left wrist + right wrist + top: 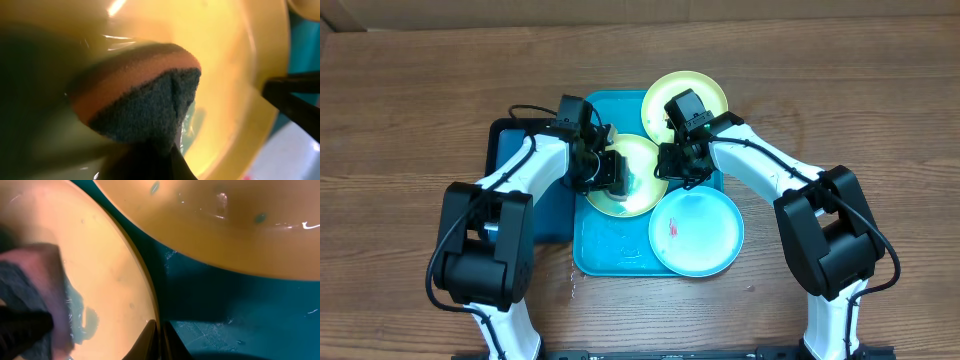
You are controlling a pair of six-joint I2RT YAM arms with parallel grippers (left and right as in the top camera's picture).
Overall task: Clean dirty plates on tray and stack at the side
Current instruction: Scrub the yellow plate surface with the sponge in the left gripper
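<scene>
The turquoise tray (610,255) holds three plates. A lime-green plate (645,150) lies in the tray's middle, with a wet film on it in the right wrist view (100,255). My left gripper (615,175) is shut on an orange and dark-grey sponge (140,100) and presses it onto this plate (240,75). My right gripper (678,165) is shut on the plate's right rim (159,337). A second lime-green plate (705,95) sits at the tray's far right corner. The light-blue plate (705,235) with a red smear lies at the near right.
A smaller dark-blue tray (510,150) lies left of the turquoise one, partly under my left arm. The wooden table (410,110) surrounds both. In the right wrist view the second green plate (225,230) overhangs the tray floor (240,310).
</scene>
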